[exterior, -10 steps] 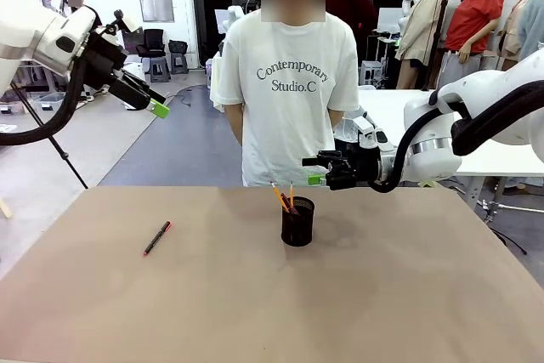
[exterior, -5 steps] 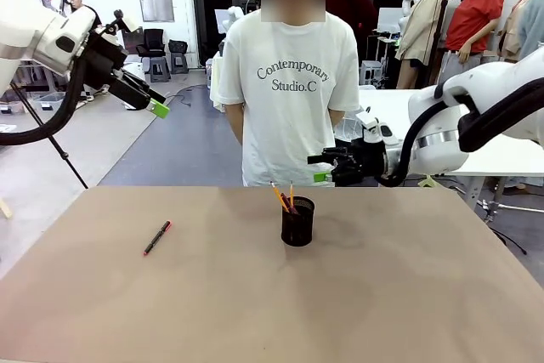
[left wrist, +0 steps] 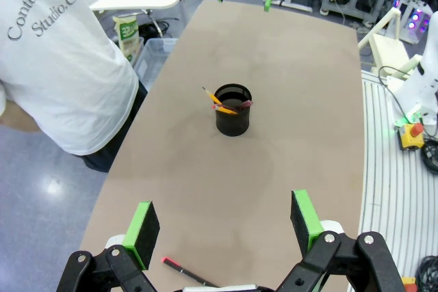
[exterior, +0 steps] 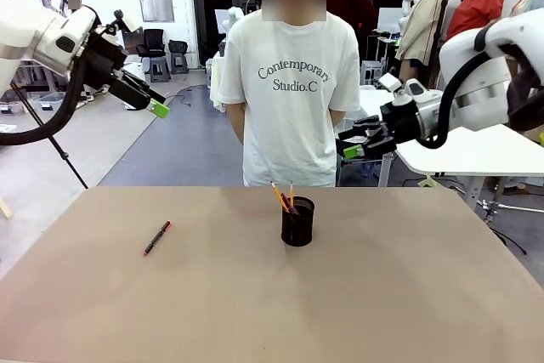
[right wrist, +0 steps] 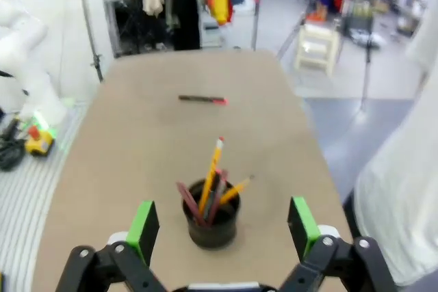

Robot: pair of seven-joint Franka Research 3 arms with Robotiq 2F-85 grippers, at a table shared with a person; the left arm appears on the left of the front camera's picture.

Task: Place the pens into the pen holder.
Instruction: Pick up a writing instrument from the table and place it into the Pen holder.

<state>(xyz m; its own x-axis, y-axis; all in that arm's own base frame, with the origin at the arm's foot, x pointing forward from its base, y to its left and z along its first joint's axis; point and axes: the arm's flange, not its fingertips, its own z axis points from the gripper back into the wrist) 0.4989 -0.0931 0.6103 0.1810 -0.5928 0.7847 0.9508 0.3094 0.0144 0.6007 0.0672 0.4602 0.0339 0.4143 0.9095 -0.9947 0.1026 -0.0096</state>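
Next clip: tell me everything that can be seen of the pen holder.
The pen holder is a small black cylindrical cup, seemingly wire mesh, open at the top. It stands upright near the middle of the brown table, somewhat toward the far edge. A few pencils, yellow-orange and reddish-brown, stand in it, leaning on its rim and rising well above it. Nothing else touches it; the black pen with a red end lies apart on the robot's left.

Matt tan table (exterior: 408, 295), black mesh pen holder (exterior: 297, 225), glossy white arm shells (exterior: 476, 82)
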